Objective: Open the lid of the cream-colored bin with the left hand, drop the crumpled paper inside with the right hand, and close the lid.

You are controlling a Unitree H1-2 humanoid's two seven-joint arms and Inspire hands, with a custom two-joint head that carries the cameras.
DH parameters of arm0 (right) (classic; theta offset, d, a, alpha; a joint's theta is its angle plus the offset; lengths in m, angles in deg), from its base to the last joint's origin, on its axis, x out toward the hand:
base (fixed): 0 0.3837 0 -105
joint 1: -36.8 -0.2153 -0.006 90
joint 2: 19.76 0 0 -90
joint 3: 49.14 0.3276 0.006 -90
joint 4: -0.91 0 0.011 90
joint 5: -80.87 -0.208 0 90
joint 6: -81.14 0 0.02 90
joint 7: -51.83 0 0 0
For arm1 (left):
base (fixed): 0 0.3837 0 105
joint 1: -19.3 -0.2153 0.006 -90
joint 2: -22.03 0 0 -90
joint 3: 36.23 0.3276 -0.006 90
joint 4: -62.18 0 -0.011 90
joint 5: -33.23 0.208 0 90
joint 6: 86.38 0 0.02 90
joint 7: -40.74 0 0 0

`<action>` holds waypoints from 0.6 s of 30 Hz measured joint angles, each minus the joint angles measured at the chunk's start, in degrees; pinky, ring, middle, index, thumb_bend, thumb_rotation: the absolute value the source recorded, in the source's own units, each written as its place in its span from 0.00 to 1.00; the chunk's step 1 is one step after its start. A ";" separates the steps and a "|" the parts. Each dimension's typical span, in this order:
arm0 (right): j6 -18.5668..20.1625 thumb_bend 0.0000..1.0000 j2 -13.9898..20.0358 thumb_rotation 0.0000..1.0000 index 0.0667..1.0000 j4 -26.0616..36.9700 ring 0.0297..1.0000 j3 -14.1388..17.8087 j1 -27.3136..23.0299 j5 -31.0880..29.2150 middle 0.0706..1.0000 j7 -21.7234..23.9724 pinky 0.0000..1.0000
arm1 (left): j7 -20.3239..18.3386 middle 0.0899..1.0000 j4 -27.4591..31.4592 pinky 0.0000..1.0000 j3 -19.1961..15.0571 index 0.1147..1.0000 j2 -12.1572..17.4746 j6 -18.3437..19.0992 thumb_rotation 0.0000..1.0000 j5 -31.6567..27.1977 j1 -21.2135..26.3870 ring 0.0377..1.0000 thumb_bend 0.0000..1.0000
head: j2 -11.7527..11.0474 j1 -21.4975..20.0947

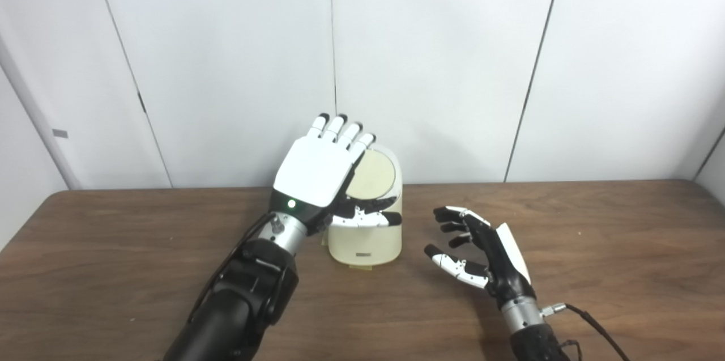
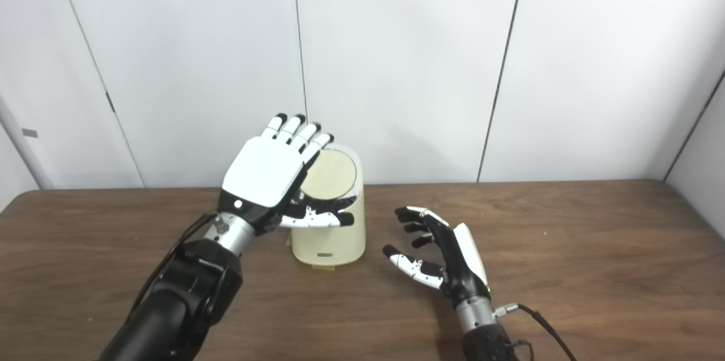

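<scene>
The cream-colored bin (image 1: pixel 367 239) stands on the table near the back wall. Its round tan lid face (image 1: pixel 371 175) is steeply tilted toward me; whether it is raised or shut is unclear. My left hand (image 1: pixel 314 174) is open, its straight fingers (image 1: pixel 340 128) against the lid's upper left edge and its thumb (image 1: pixel 368 217) across the bin's front below the lid. To the right of the bin, apart from it, my right hand (image 1: pixel 481 253) is open, palm toward the bin, fingers loosely curled around nothing. No crumpled paper is in view.
The brown wooden table (image 1: pixel 595 247) runs to a white panelled wall (image 1: pixel 453 66) just behind the bin. A black cable (image 1: pixel 595 327) trails from my right wrist at the lower right.
</scene>
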 measured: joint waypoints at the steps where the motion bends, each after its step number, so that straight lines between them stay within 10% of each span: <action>1: -0.01 0.31 -0.01 0.29 0.71 -0.12 0.71 -0.03 -0.05 0.08 0.72 0.00 0.58 | -0.30 0.88 0.68 1.00 -0.13 0.89 0.00 -0.07 1.00 -0.53 -0.58 0.93 0.78 | -0.09 0.00; 8: -0.01 0.32 -0.07 0.32 0.71 -0.28 0.70 -0.02 -0.08 0.16 0.72 0.00 0.56 | -1.09 0.83 5.84 0.86 -4.94 0.84 -1.75 0.19 1.00 -7.35 -2.90 0.85 0.76 | 0.09 -0.18; 11: 0.00 0.31 -0.25 0.32 0.71 -0.25 0.72 -0.02 -0.11 0.09 0.73 0.00 0.60 | 2.25 0.77 5.95 0.64 -10.87 0.78 -4.15 -0.87 0.96 -17.64 -3.32 0.75 0.64 | 0.00 -0.26; 18: -0.03 0.29 -0.19 0.38 0.73 -0.44 0.73 0.13 -0.13 -0.82 0.74 0.19 0.60 | 8.08 0.69 2.06 0.59 -21.79 0.69 -7.07 -9.63 0.61 -44.81 -7.29 0.69 0.20 | -0.18 -0.09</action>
